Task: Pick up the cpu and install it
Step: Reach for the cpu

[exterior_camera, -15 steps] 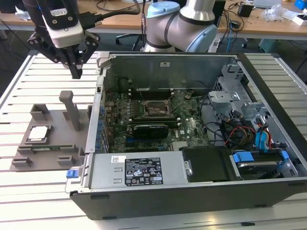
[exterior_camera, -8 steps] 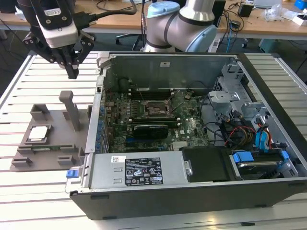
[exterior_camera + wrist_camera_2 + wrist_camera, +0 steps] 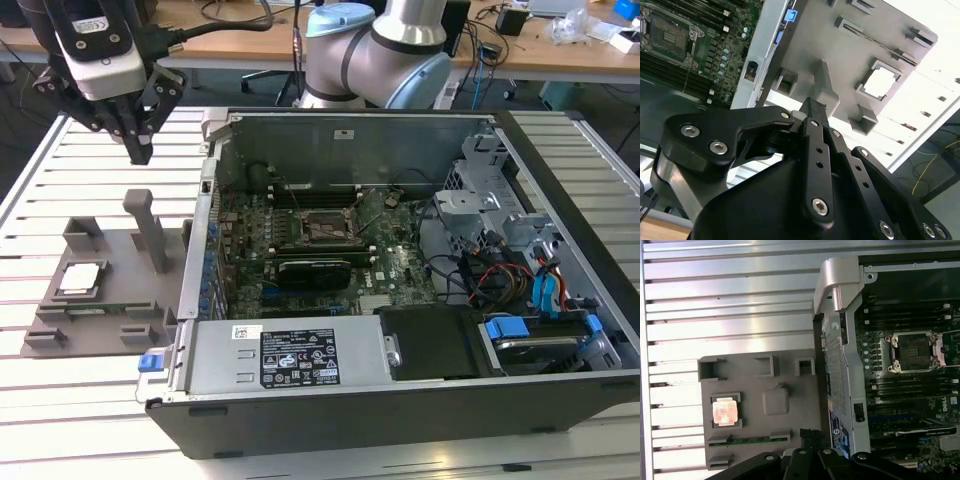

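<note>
Small square silver-topped cpu (image 3: 80,278) staged; black two-finger hand (image 3: 140,150) closed, empty.
At the exterior view's left, the cpu lies flat in a recess of the grey plastic holder (image 3: 120,300) on the white slatted tabletop (image 3: 70,420), presumably to fix its pick position. The hand hangs above the holder. Rightward, the dark open computer case (image 3: 350,415) exposes the empty socket (image 3: 325,228).

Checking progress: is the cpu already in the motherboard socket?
No, the cpu lies in the grey holder beside the case; the socket is empty.
</note>
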{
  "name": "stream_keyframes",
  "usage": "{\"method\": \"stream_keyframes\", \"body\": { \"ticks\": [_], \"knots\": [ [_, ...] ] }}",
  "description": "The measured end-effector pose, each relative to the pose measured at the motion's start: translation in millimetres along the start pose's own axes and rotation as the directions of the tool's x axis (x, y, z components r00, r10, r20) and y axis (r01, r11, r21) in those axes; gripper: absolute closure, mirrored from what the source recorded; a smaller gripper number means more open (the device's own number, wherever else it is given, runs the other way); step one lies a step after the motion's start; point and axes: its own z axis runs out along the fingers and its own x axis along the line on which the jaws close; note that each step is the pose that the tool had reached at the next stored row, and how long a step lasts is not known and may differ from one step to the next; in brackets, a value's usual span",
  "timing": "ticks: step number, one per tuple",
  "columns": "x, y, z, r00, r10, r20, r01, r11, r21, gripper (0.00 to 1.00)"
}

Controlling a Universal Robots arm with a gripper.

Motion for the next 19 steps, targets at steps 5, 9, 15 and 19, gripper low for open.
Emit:
{"method": "stream_keyframes", "body": {
  "ticks": [5, 9, 15, 19],
  "knots": [
    [10.1, -0.8, -0.1, 1.0, 0.0, 0.0, 0.0, 1.0, 0.0, 0.89],
    [22.1, -1.7, -0.1, 1.0, 0.0, 0.0, 0.0, 1.0, 0.0, 0.89],
    [40.7, -3.1, -0.3, 1.0, 0.0, -0.0001, 0.0, 1.0, 0.0, 0.89],
    [51.9, -3.9, -0.3, 1.0, 0.0, 0.0, 0.0, 1.0, 0.0, 0.89]
  ]
}}
